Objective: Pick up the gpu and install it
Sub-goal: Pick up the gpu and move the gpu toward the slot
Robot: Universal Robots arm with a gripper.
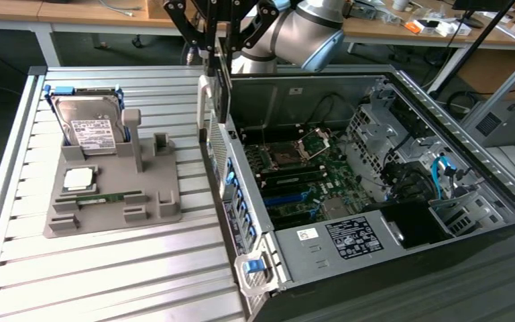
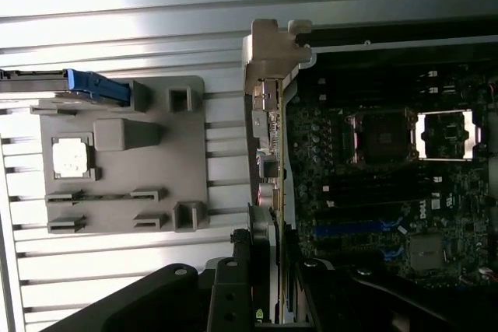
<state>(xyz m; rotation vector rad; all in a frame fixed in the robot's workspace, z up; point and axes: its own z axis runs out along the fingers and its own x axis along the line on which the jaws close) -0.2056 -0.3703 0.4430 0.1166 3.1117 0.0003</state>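
The gpu (image 1: 216,100) hangs edge-down in the air, a thin dark card with its silver end bracket (image 1: 204,100) facing the exterior view's back. My gripper (image 1: 214,57) is shut on its upper edge. The card sits over the left wall of the open computer case (image 1: 267,268), above the motherboard (image 1: 298,181). In the wrist view the gpu (image 2: 268,153) shows edge-on, its bracket (image 2: 274,44) at the far end. The gripper (image 2: 269,270) clamps the card between dark fingers (image 2: 237,270), at the line between the table slats and the motherboard (image 2: 373,184).
A grey parts holder (image 1: 115,194) on the slatted metal table (image 1: 105,275) carries a hard drive (image 1: 88,124) with a blue frame, a square processor (image 1: 78,178) and a memory stick (image 1: 96,199). Inside the case are drive cages (image 1: 383,134) and blue cables (image 1: 438,178).
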